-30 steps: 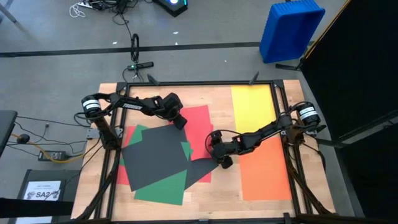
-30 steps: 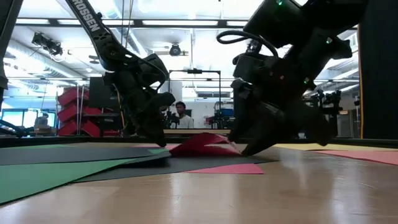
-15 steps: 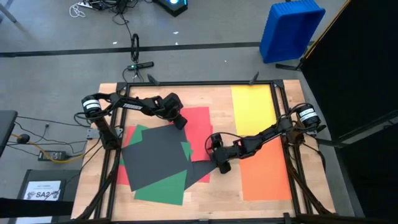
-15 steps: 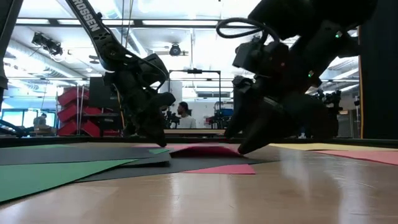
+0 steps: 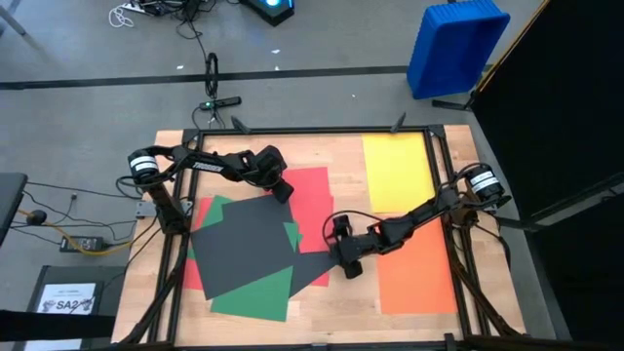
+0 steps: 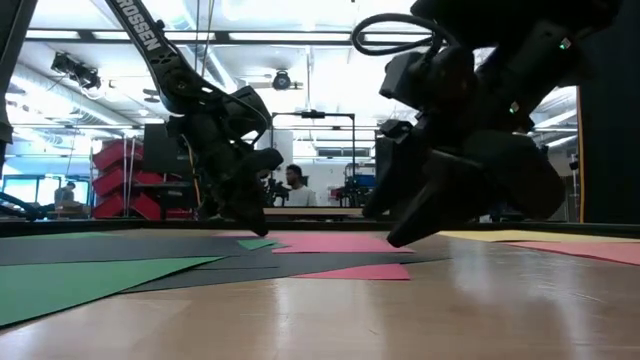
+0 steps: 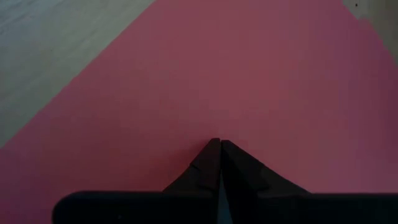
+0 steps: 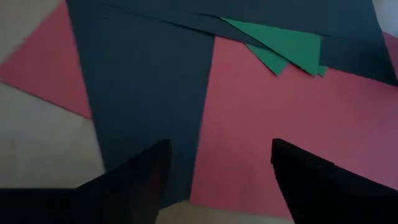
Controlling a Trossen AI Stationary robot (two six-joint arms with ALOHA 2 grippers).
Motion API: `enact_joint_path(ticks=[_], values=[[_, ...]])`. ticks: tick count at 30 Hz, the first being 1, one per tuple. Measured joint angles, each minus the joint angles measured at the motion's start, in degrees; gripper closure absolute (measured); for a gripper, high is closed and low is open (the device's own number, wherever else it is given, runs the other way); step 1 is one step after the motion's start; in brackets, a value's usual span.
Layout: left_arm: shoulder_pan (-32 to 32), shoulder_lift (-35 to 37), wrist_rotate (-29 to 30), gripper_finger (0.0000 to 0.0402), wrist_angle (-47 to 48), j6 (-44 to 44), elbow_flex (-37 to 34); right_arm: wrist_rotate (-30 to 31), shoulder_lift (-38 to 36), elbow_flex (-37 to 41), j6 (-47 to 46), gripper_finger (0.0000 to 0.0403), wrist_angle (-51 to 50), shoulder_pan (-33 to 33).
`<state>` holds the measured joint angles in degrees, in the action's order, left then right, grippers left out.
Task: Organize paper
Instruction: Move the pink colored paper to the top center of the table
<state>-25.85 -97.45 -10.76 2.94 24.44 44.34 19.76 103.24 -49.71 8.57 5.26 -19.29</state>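
The paper lies flat on the table. A red sheet [image 5: 314,200] lies in the middle, and dark grey sheets [image 5: 244,239] and green sheets [image 5: 255,294] overlap at the left. A yellow sheet [image 5: 395,171] and an orange one [image 5: 417,273] lie at the right. My left gripper [image 5: 283,193] is shut, its tips down on the red sheet near its far left corner. My right gripper [image 5: 348,265] stands open and low by the red sheet's near edge, one finger [image 8: 146,180] over a dark grey sheet [image 8: 149,99], the other [image 8: 305,180] over the red sheet [image 8: 261,124]. My left gripper presses its shut fingertips [image 7: 219,148] down on the red sheet's flat face [image 7: 217,112], slanting down from the table's left. The sheet lies flat on the table under them. My right gripper's fingertips are very low over the sheets; whether they touch them I cannot tell.
A black frame rail [image 5: 292,130] runs round the table. Bare wood [image 5: 341,302] shows near the front edge and at the far left [image 5: 224,151]. On the floor beyond is a blue bin [image 5: 456,44]; left of the table, near its front, is a white printed sheet [image 5: 68,297].
My right gripper has moved toward the table's near edge and rolled a little. The red sheet's near edge, humped up beside its fingers a second ago, has dropped flat onto the table.
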Motion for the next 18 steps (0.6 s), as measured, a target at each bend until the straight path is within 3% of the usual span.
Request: enact_joint_path(ticks=[8, 18], values=[[0.86, 0.0, 0.52, 0.0402, -0.25, 1.16, 0.0, 0.32, 1.57, -0.28, 0.29, 0.0152, -1.43, 1.71], [1.53, 0.0, -0.94, 0.0402, -0.2, 1.34, 0.0, 6.81, 1.71, -0.87, 2.19, 0.0162, -1.95, 2.21]])
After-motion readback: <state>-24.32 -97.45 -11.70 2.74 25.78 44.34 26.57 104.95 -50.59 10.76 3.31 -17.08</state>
